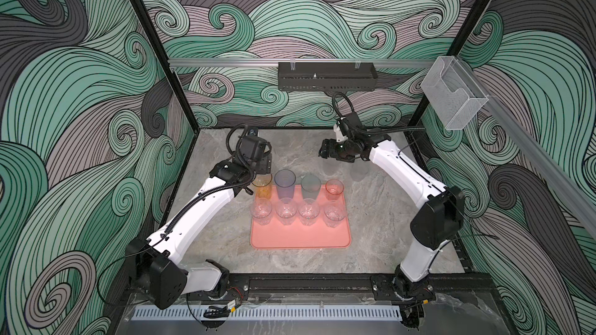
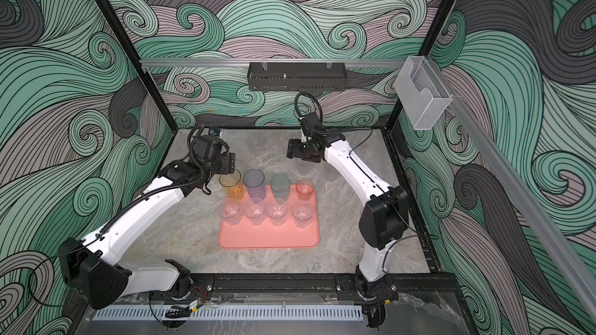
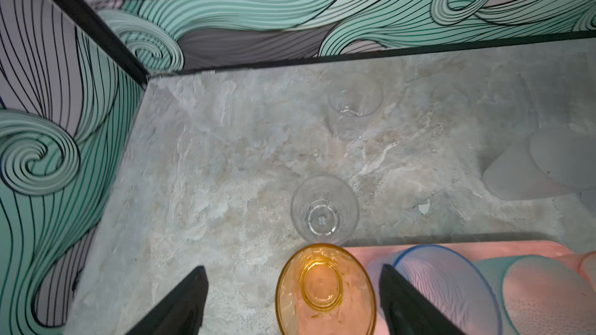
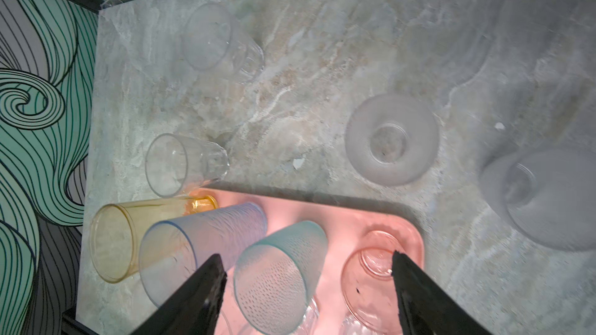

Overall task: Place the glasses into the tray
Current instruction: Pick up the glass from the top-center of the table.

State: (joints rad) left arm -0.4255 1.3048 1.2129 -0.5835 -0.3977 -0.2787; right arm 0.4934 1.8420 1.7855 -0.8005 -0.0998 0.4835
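Note:
The salmon-pink tray [image 1: 300,236] holds two rows of upright glasses. At the back stand the amber [image 1: 262,185], blue-violet [image 1: 284,183], teal [image 1: 311,185] and short reddish [image 1: 334,189] ones. Several short clear ones [image 1: 286,211] stand in front. My left gripper [image 1: 263,165] hangs open above the amber glass [image 3: 325,288] at the tray's back left corner, not touching. My right gripper [image 1: 324,149] hovers open and empty behind the tray [image 4: 342,217]. More clear glasses [image 4: 183,162] [image 4: 222,43] [image 4: 392,140] stand on the table behind it.
The marble tabletop [image 1: 380,220] is walled by patterned panels on three sides. A black perforated basket [image 1: 327,75] hangs on the back rail, and a pale wire-mesh box [image 1: 454,98] on the right rail. The tray's front strip carries no glasses.

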